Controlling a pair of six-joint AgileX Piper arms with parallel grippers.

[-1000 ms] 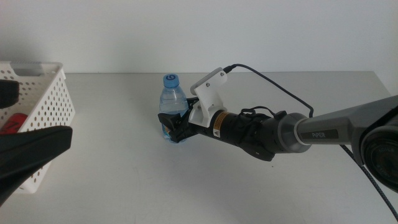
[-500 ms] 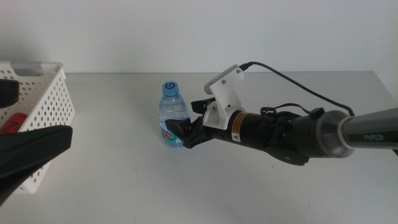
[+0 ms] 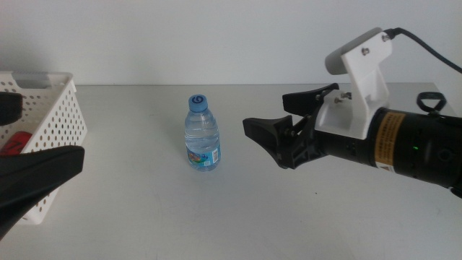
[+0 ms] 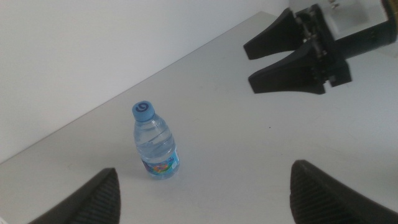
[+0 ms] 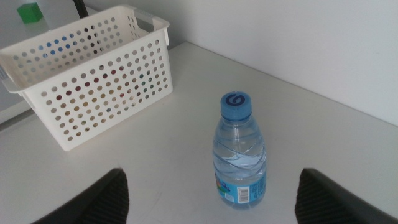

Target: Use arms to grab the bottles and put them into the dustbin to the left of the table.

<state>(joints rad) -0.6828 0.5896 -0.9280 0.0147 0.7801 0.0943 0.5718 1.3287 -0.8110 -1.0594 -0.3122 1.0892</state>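
Right of the upright water bottle [image 3: 203, 133], the right gripper's [image 3: 280, 128] fingers gape wide, empty.

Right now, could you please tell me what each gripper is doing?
Left gripper: open, holding nothing.
Right gripper: open, holding nothing, clear of the water bottle.

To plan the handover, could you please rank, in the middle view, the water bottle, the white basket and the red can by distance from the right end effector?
From the right end effector:
1. Water bottle, mid-table.
2. White basket, at the left edge.
3. Red can, inside the basket.
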